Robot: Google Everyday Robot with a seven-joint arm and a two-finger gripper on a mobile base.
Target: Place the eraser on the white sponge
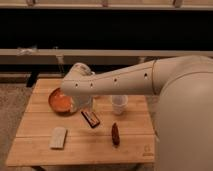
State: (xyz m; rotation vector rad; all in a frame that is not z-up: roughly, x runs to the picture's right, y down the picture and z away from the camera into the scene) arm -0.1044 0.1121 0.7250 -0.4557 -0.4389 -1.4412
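Observation:
The eraser [91,118], a small dark block with an orange-brown face and a light edge, lies tilted near the middle of the wooden table [130,145]. My gripper [84,106] is right above its upper-left end, at the tip of the white arm that reaches in from the right. I cannot tell whether the gripper touches or holds the eraser. The white sponge [58,137], a flat pale pad, lies on the table's front left, apart from the eraser and down-left of the gripper.
An orange bowl [59,101] sits at the left behind the gripper. A white translucent cup [119,104] stands to the right of the gripper. A dark reddish-brown oval object [115,134] lies front right of the eraser. My arm's bulk covers the right side.

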